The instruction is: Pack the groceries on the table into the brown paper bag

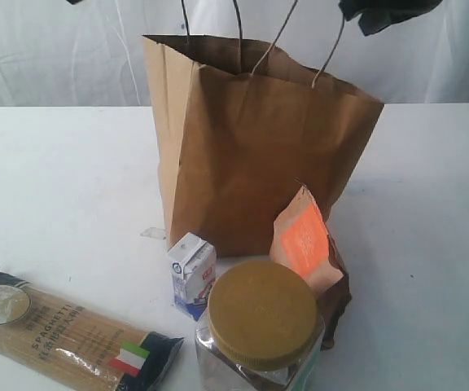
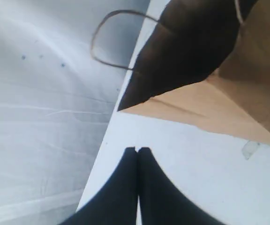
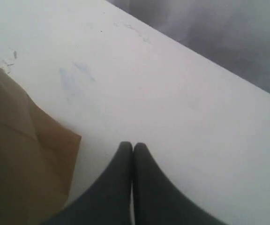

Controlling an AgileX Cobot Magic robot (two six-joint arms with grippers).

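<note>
Left wrist view, brown paper bag (image 2: 210,93) just beyond left end effector (image 2: 138,150), closed, seemingly empty

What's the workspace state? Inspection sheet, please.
Surface: white table, flat, no spills seen.
Job's things: brown paper bag upright, open; spaghetti pack lying flat; white-blue carton, jar with mustard lid and orange pouch in front of the bag, unpacked.
Clutter: small clear scrap by the bag's base.
Grippers: left gripper and right gripper, jaws shut, empty.
Cables: nothing seen.
Surroundings: white sheeting behind the table.
</note>
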